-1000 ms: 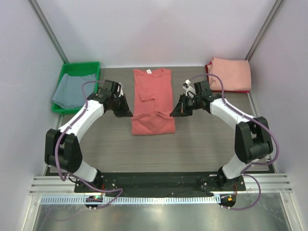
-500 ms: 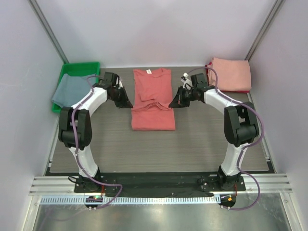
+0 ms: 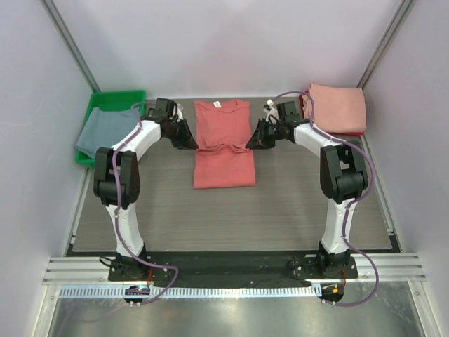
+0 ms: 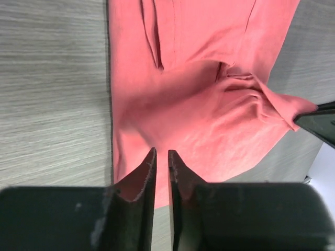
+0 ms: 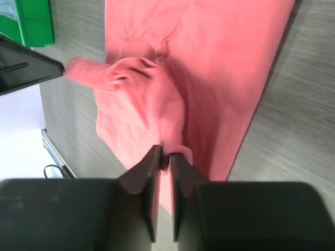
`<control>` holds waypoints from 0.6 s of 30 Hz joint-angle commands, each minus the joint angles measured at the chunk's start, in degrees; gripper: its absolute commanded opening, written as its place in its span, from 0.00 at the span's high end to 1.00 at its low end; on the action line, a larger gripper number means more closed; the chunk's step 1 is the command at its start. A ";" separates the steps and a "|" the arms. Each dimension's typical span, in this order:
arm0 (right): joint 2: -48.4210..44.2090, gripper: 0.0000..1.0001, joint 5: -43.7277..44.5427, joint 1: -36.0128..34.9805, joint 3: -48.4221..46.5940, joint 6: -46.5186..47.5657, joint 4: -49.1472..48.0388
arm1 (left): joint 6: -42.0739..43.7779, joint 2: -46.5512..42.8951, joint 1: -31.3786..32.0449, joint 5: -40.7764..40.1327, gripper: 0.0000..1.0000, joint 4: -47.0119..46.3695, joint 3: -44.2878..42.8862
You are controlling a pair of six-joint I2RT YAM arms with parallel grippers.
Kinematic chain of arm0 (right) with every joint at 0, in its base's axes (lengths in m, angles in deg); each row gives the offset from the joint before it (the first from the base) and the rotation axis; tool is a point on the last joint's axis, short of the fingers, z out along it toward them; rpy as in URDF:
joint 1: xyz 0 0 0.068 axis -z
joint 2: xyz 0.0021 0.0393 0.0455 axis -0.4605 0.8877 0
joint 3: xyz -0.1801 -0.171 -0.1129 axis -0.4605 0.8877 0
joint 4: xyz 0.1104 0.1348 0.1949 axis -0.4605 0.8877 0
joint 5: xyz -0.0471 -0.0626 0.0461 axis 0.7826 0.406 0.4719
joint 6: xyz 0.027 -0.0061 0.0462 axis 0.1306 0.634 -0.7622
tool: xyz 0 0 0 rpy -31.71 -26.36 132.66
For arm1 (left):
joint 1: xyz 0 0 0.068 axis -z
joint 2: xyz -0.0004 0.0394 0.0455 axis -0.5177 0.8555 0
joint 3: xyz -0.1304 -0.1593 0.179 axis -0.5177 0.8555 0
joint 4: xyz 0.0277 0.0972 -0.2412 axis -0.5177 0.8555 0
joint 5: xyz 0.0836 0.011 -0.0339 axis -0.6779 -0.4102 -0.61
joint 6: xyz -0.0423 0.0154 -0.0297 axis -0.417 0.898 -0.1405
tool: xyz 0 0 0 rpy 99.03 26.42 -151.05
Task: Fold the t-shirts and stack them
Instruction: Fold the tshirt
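Observation:
The coral-red t-shirt (image 3: 223, 158) lies lengthwise mid-table, white neck label (image 3: 217, 104) at the far end, with a bunched fold across its middle. My left gripper (image 3: 188, 142) is at the fold's left edge. In the left wrist view its jaws (image 4: 161, 152) stand a narrow gap apart above the shirt (image 4: 199, 104), with no cloth between them. My right gripper (image 3: 251, 142) is at the fold's right edge. Its jaws (image 5: 168, 151) are opening around a small roll of the shirt (image 5: 209, 63) at their tips. A pale pink t-shirt (image 3: 338, 109) lies folded at the back right. A grey-blue one (image 3: 104, 131) sits in the tray.
The green tray (image 3: 116, 95) stands at the back left against the wall. White walls and metal posts close in the table on three sides. Grey wood-grain tabletop (image 3: 231, 217) stretches between the shirt and the arm bases.
Both grippers moved toward the back of the table, drawing the shirt's fold along with them. The left jaws have parted slightly. The right jaws have parted slightly too.

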 commanded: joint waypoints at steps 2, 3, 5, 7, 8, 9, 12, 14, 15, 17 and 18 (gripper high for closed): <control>1.17 0.63 3.28 0.16 -4.76 2.71 -3.26 | 1.16 -1.14 -0.22 -2.57 0.80 -1.93 -3.01; 0.13 0.54 3.81 0.42 -5.20 3.06 -3.17 | 0.90 -1.93 -0.30 -3.81 0.72 -1.23 -2.92; -1.63 0.51 2.85 1.21 -5.90 4.29 -1.34 | 0.37 -6.31 -0.74 -7.76 0.64 1.58 -1.26; -5.32 0.48 3.11 2.00 -4.16 5.08 2.08 | -0.95 -10.70 -1.44 -7.26 0.55 3.52 2.68; -6.90 0.48 2.94 3.05 -2.75 4.65 2.89 | -1.12 -11.94 -1.45 -6.46 0.54 4.05 4.10; -8.39 0.48 2.59 3.67 1.26 4.04 3.33 | -1.74 -12.82 -1.53 -5.06 0.52 4.49 5.68; -13.41 0.47 -0.83 4.64 11.10 0.00 3.86 | -2.88 -15.47 -1.53 1.70 0.50 3.53 13.14; -16.05 0.46 -3.98 4.64 16.13 -3.16 2.29 | -3.67 -16.00 -1.53 4.86 0.50 2.83 18.33; -16.66 0.47 -5.14 4.64 20.77 -6.57 1.15 | -4.28 -15.91 -1.53 6.19 0.50 2.30 19.91; -17.63 0.46 -5.94 4.47 24.05 -8.27 -0.88 | -7.09 -15.30 -1.53 9.34 0.48 -0.07 23.43; -17.64 0.46 -5.94 4.38 26.15 -8.80 -1.14 | -7.97 -15.21 -1.53 9.63 0.48 -1.56 24.49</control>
